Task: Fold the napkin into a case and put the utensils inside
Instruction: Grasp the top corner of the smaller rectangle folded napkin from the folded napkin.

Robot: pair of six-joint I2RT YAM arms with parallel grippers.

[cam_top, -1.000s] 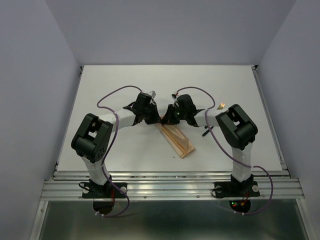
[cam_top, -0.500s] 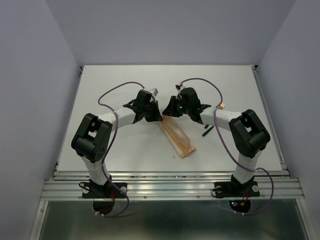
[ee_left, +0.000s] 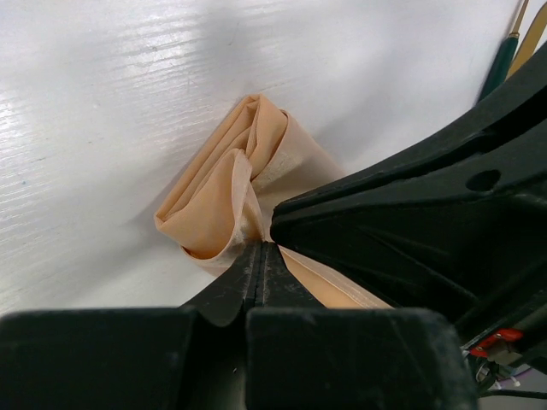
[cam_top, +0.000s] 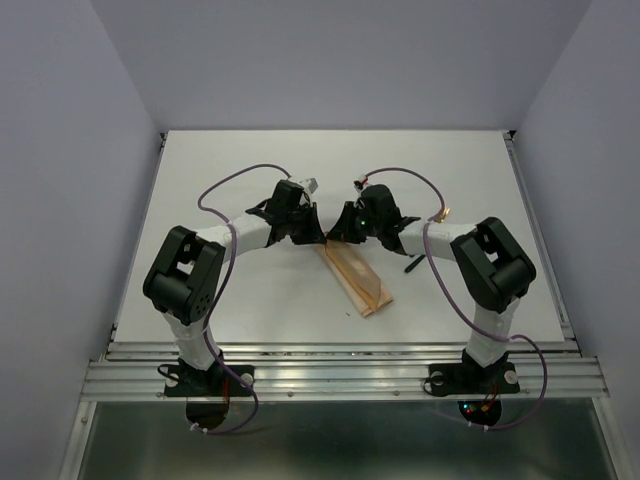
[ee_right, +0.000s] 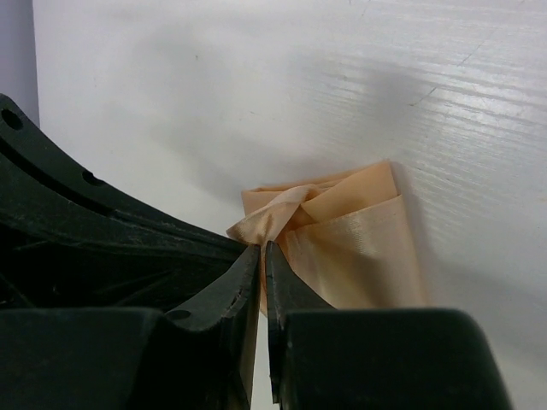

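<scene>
Left gripper [ee_left: 261,249]: its fingers [ee_left: 239,286] are pressed flat together with no gap, and the tips nip a raised fold of the napkin [ee_left: 224,192].
Right gripper [ee_right: 262,252]: only a thin slit shows between the fingers [ee_right: 291,299], and a twisted bit of the same cloth is caught at their tips.
Cloth at the tips: it is bunched and lifted into loose folds just ahead of both pairs of fingers, while the rest lies flatter beyond.
Grippers together: they stand tip to tip over the far end of the napkin, the left one on the napkin's left and the right one on its right, almost touching.
Napkin overall: a narrow folded peach strip lying on the white table [cam_top: 250,160]. It runs at a slant from the grippers toward the near right, and its near end lies free.
Utensils [ee_left: 506,51]: these are on the table to the right of the napkin and apart from it. A dark handle and a gold part show; the right arm [cam_top: 470,255] hides the rest, so their number cannot be told.
Cables [cam_top: 225,185]: purple loops arch above each arm, on either side of the napkin.
</scene>
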